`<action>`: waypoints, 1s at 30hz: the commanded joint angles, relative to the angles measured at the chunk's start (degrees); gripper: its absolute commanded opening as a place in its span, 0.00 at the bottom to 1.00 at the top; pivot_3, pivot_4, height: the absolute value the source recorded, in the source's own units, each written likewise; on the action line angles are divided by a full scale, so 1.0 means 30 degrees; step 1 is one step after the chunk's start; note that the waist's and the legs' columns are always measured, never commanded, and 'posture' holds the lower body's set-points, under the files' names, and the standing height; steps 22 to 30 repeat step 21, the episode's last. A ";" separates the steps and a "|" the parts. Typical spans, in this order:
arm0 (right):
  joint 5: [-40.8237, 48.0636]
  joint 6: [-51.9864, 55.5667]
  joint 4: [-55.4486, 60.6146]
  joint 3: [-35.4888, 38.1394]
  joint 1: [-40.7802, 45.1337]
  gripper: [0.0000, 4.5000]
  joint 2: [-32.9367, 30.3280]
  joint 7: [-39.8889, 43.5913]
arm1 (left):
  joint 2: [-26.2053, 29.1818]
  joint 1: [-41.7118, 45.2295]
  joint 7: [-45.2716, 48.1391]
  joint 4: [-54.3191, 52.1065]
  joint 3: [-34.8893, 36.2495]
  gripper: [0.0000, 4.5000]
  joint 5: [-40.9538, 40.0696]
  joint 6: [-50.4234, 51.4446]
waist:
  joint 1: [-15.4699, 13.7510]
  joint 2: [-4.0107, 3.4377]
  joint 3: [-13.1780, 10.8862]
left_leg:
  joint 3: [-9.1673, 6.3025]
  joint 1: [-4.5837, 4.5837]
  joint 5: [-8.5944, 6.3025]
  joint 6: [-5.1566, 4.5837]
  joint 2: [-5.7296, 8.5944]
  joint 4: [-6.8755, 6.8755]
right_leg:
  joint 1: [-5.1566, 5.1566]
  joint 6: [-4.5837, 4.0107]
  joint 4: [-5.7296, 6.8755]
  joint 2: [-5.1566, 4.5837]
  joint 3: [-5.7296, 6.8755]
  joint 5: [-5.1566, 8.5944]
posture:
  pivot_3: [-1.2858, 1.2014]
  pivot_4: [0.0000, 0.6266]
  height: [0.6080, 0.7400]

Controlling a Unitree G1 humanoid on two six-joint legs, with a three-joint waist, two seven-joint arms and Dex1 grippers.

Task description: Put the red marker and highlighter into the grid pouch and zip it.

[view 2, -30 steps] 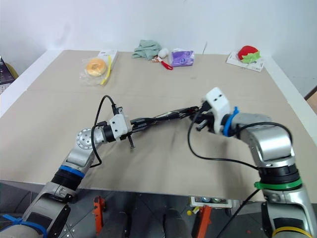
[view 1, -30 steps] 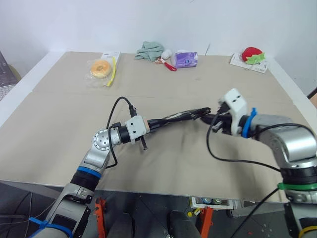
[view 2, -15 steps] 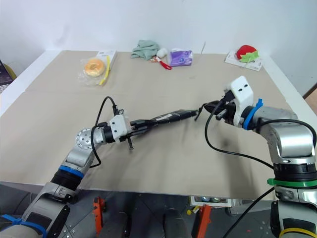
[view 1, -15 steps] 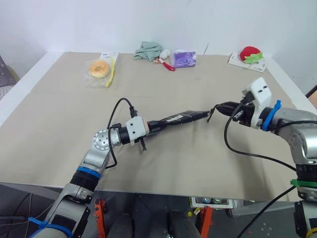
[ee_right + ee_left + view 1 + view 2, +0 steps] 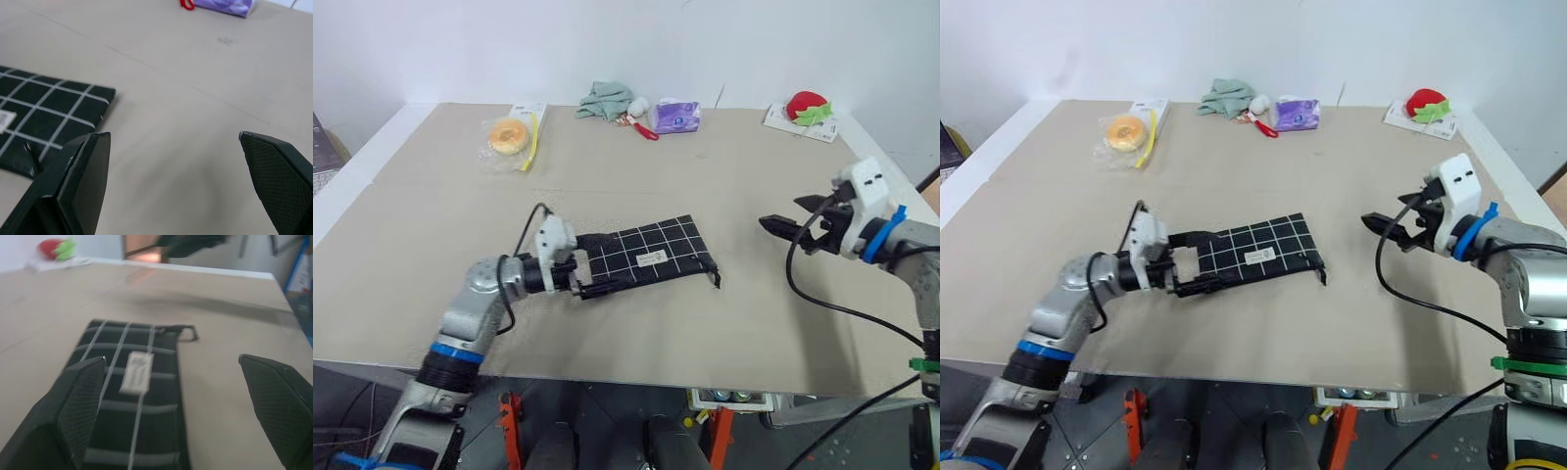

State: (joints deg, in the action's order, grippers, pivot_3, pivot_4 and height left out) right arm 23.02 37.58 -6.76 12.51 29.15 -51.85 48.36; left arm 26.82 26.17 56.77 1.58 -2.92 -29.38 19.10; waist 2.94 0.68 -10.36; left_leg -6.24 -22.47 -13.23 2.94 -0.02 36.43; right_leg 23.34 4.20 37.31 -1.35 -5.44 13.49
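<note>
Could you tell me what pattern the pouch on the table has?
The grid pouch is black with white grid lines, clearest in the left wrist view.

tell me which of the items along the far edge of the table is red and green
The strawberry plush at the far right corner, resting on a white card; the others are orange, pale green and purple.

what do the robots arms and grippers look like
Both arms are silver-grey metal with a blue band, looped by black cables; the right arm also wears a green ring lower down. Each wrist carries a white block. The left gripper and right gripper each have two black tapered fingers with finely textured pads.
</note>
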 commanded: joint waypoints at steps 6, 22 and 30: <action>-0.0153 -0.2489 -0.2357 0.0067 -0.1115 1.00 -0.1613 0.3911 | 0.4681 -0.1994 -0.2279 0.0776 0.5468 0.99 0.0000 0.2537 | 0.0030 -0.0005 -0.0003 | 0.0016 0.0011 0.0000 0.0000 -0.0005 0.0001 | -0.0003 -0.0005 0.0000 0.0002 -0.0008 0.0001 | 0.52 0.24 1.00; -0.1338 -0.3672 -0.5052 -0.0900 -0.0020 1.00 -0.1528 0.5410 | 0.7929 -0.3196 0.0320 0.1320 0.6046 0.99 0.0364 0.2291 | -0.0029 -0.0030 -0.0053 | 0.0061 0.0013 0.0002 0.0007 -0.0033 -0.0034 | 0.0026 -0.0036 -0.0002 -0.0003 -0.0005 0.0017 | 0.52 0.24 1.00; -0.1338 -0.3672 -0.5052 -0.0900 -0.0020 1.00 -0.1528 0.5410 | 0.7929 -0.3196 0.0320 0.1320 0.6046 0.99 0.0364 0.2291 | -0.0029 -0.0030 -0.0053 | 0.0061 0.0013 0.0002 0.0007 -0.0033 -0.0034 | 0.0026 -0.0036 -0.0002 -0.0003 -0.0005 0.0017 | 0.52 0.24 1.00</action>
